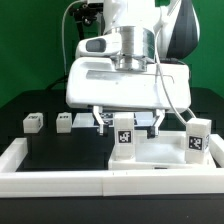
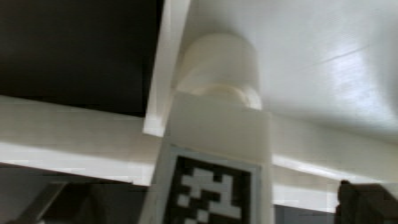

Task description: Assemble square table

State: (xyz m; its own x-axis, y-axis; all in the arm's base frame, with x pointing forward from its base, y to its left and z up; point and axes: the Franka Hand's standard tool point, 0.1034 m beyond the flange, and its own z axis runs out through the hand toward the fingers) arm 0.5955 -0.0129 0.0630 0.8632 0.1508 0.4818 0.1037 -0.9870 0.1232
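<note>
Progress check, read across the exterior view from its left.

1. Two loose legs lie on the dark table, well apart from the slab: the first loose leg [image 1: 33, 122] and, just beside it, the second loose leg [image 1: 64, 120]. Neither is fitted.

2. The gripper [image 1: 128, 121] hangs low over the near edge of the slab [image 1: 162, 152], around the middle leg [image 1: 123, 136]. In the wrist view this leg [image 2: 214, 150] stands tag outward with its rounded end against the slab's white surface [image 2: 329, 60]. The dark fingers [image 2: 57, 202] show on either side of it with a clear gap to the leg, so I read the jaws as spread wide and holding nothing. I cannot tell whether the leg is fully seated in its corner hole.

3. The right-hand leg [image 1: 196, 142] stands upright at the slab's near corner on the exterior view's right. It looks fitted, though the joint itself is not visible.

4. The slab lies inside the white border wall [image 1: 60, 180], toward the exterior view's right.

Assessment: I judge the job to be about half done. Two legs are up on the slab and two are left to fetch and fit. The seating of the middle leg needs confirming first.
</note>
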